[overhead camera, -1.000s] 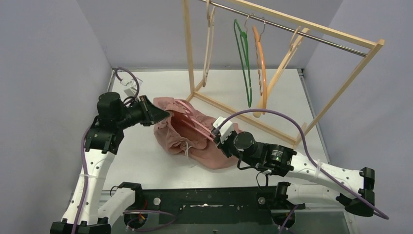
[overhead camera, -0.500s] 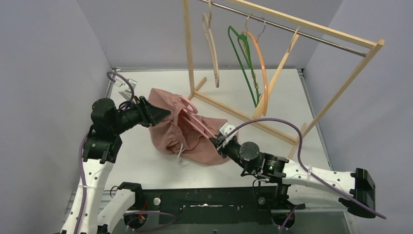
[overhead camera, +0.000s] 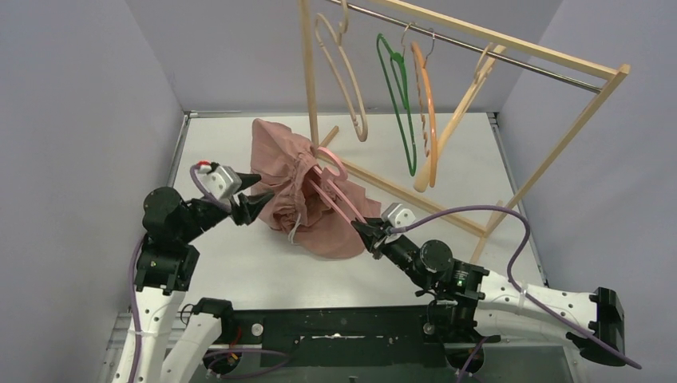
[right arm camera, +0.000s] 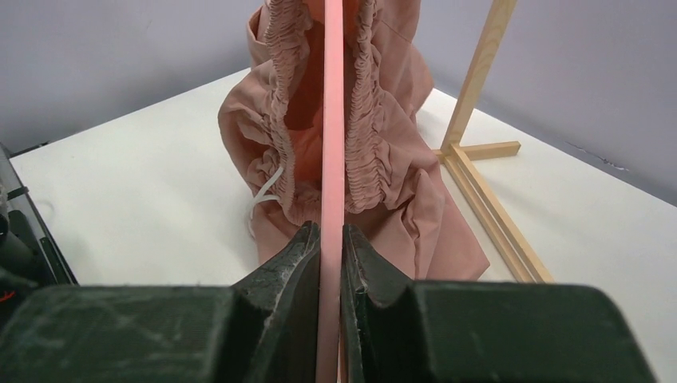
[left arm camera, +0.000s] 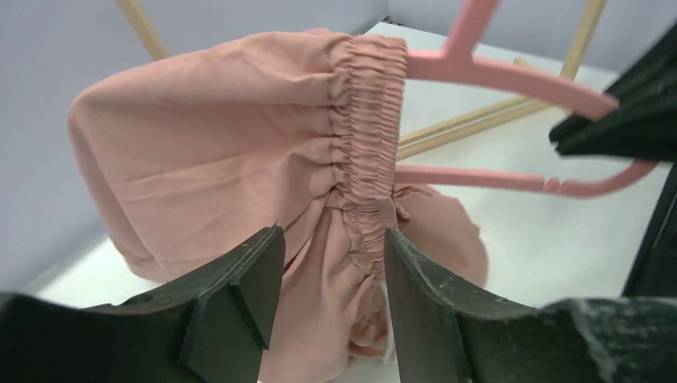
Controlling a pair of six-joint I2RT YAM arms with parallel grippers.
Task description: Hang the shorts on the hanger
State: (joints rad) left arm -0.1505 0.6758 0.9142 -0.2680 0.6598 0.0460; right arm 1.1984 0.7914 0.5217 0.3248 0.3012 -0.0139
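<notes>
Gripping hanger tight with right claw, inside shorts waistband; holding left claw wide apart beside the cloth.

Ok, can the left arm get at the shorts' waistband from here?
Probably yes. The left gripper is open with the waistband right beyond its fingers, nothing between; the right gripper holds the hanger off to one side.

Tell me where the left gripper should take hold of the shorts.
Probably the shorts' gathered waistband, approached from the left arm's side: it forms a thick upright ridge before the open left gripper, firmer than the loose cloth. The right gripper holds the hanger.
</notes>
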